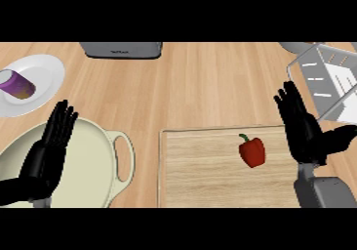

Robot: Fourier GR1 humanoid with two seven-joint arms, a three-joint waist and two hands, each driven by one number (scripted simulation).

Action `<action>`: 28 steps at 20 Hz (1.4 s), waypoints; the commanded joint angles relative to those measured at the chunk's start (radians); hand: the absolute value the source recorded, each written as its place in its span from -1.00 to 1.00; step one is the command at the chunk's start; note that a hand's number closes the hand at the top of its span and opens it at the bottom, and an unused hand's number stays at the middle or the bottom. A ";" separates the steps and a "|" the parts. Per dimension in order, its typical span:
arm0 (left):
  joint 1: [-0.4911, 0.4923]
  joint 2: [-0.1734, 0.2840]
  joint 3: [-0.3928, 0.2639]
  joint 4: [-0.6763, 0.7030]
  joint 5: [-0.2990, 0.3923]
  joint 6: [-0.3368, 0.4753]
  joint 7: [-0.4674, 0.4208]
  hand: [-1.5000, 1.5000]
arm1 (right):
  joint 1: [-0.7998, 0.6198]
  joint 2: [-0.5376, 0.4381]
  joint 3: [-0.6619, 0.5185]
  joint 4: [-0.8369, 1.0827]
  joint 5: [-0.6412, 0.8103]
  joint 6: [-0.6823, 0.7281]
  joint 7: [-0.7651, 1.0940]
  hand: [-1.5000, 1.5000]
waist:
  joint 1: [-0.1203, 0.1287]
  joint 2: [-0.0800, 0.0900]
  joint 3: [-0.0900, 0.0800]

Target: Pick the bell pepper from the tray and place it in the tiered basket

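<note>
The small red bell pepper with a green stem (252, 151) lay untouched on the pale wooden tray (203, 180) near the worktop's front edge, while the grey wire tiered basket (327, 78) stood at the far right corner. The right hand (302, 128) hovered just beside the pepper, fingers straight and spread, holding nothing; the left hand (46, 151) rested open over a cream handled pot (113, 161) at the front left. To do this well, the right hand should probably come down over the pepper's body, curl around its sides rather than the stem, then lift clear before swinging to the basket.
</note>
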 commanded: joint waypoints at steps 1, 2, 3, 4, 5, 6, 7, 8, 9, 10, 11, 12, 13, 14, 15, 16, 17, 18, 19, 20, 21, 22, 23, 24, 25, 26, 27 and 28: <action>-0.040 0.018 0.046 0.027 -0.015 0.003 0.026 0.00 | -0.132 -0.042 -0.076 0.099 -0.105 0.144 -0.023 1.00 | -0.021 -0.010 -0.002; -0.083 -0.040 -0.022 0.047 -0.070 0.065 0.038 0.00 | -0.148 -0.047 -0.067 0.073 -0.158 0.220 -0.032 1.00 | -0.026 -0.007 -0.001; -0.060 -0.025 -0.028 0.027 -0.086 0.071 0.042 0.00 | -0.132 -0.077 -0.098 0.042 -0.242 0.323 -0.059 1.00 | -0.028 -0.008 0.000; -0.100 -0.026 -0.032 0.048 -0.097 0.075 0.053 0.00 | -0.195 -0.089 -0.125 0.069 -0.304 0.389 -0.057 1.00 | -0.024 0.000 0.003; -0.112 -0.023 -0.026 0.057 -0.121 0.097 0.046 0.00 | -0.222 -0.100 -0.127 0.035 -0.350 0.453 -0.064 1.00 | -0.028 -0.001 0.004; -0.084 -0.026 -0.052 0.064 -0.138 0.092 0.037 0.00 | -0.250 -0.111 -0.165 0.046 -0.417 0.507 -0.074 1.00 | -0.020 0.002 0.006; -0.057 -0.029 -0.020 0.052 -0.076 0.071 0.043 0.00 | -0.156 0.147 -0.311 0.051 -0.503 0.151 -0.141 1.00 | -0.100 -0.006 0.050; -0.129 -0.062 -0.082 0.063 -0.131 0.104 0.102 0.00 | -0.193 -0.216 -0.145 0.180 -0.151 0.364 -0.079 1.00 | -0.025 0.007 0.000; -0.165 -0.085 -0.103 0.090 -0.158 0.125 0.118 0.00 | -0.242 -0.145 -0.172 0.269 -0.399 0.500 0.023 -1.00 | -0.018 0.008 0.001; -0.139 -0.051 -0.077 0.076 -0.127 0.089 0.112 0.00 | -0.189 -0.065 -0.154 0.233 -0.536 0.592 0.052 -1.00 | -0.016 0.011 0.006; -0.154 -0.067 -0.089 0.071 -0.145 0.111 0.118 0.00 | -0.192 -0.037 -0.126 0.232 -0.592 0.650 0.085 -1.00 | -0.017 0.006 0.007; -0.151 -0.080 -0.096 0.079 -0.148 0.118 0.119 0.00 | -0.200 -0.074 -0.144 0.263 -0.635 0.734 0.092 -1.00 | -0.014 0.007 0.005; -0.133 -0.084 -0.100 0.085 -0.159 0.124 0.096 0.00 | -0.185 -0.120 -0.156 0.272 -0.685 0.828 0.116 -1.00 | -0.020 0.002 0.003; -0.161 -0.094 -0.102 0.095 -0.160 0.131 0.127 0.00 | -0.195 -0.157 -0.178 0.310 -0.709 0.915 0.095 -1.00 | -0.022 0.004 0.003; -0.207 -0.103 -0.095 0.108 -0.176 0.156 0.157 0.00 | -0.189 -0.196 -0.186 0.306 -0.740 0.994 0.104 -1.00 | -0.037 0.000 0.003; -0.194 -0.100 -0.099 0.105 -0.170 0.145 0.166 0.00 | -0.186 -0.241 -0.212 0.350 -0.757 1.070 0.093 -1.00 | -0.028 -0.002 0.002; -0.202 -0.112 -0.114 0.095 -0.188 0.160 0.182 0.00 | -0.175 -0.284 -0.218 0.347 -0.764 1.133 0.099 -1.00 | -0.033 -0.006 0.001; -0.166 -0.109 -0.126 0.099 -0.201 0.158 0.155 0.00 | -0.209 -0.358 -0.260 0.382 -0.802 1.165 0.120 -1.00 | -0.025 -0.006 0.000; -0.179 -0.118 -0.121 0.083 -0.204 0.174 0.167 0.00 | -0.200 -0.402 -0.272 0.393 -0.777 1.222 0.105 -1.00 | -0.026 -0.007 0.000; -0.220 -0.090 -0.087 0.115 -0.188 0.149 0.177 0.00 | -0.228 -0.451 -0.274 0.376 -0.702 1.247 0.095 -1.00 | -0.029 -0.002 0.000; -0.197 -0.093 -0.099 0.085 -0.187 0.154 0.192 0.00 | -0.210 -0.476 -0.287 0.340 -0.610 1.263 0.067 -1.00 | -0.028 -0.007 0.000; -0.203 -0.105 -0.102 0.114 -0.190 0.155 0.182 0.00 | -0.228 -0.514 -0.296 0.286 -0.560 1.259 0.065 -1.00 | -0.041 -0.008 -0.001; -0.198 -0.119 -0.115 0.120 -0.203 0.165 0.152 0.00 | -0.259 -0.554 -0.308 0.249 -0.503 1.267 0.060 -1.00 | -0.041 -0.008 -0.001; -0.195 -0.099 -0.100 0.103 -0.188 0.150 0.176 0.00 | -0.255 -0.576 -0.302 0.199 -0.455 1.298 0.057 -1.00 | -0.039 -0.013 -0.001; -0.195 -0.112 -0.111 0.110 -0.196 0.160 0.175 0.00 | -0.279 -0.587 -0.303 0.153 -0.404 1.292 0.053 -1.00 | -0.037 -0.013 -0.002; -0.174 -0.110 -0.110 0.119 -0.196 0.158 0.156 0.00 | -0.278 -0.632 -0.315 0.099 -0.371 1.315 0.050 -1.00 | -0.048 -0.018 -0.002; -0.171 -0.106 -0.110 0.114 -0.189 0.147 0.160 0.00 | -0.291 -0.631 -0.323 0.066 -0.311 1.318 0.033 -1.00 | -0.035 -0.014 -0.001; -0.180 -0.111 -0.109 0.113 -0.193 0.159 0.176 0.00 | -0.302 -0.655 -0.320 -0.006 -0.275 1.308 0.039 -1.00 | -0.046 -0.020 -0.001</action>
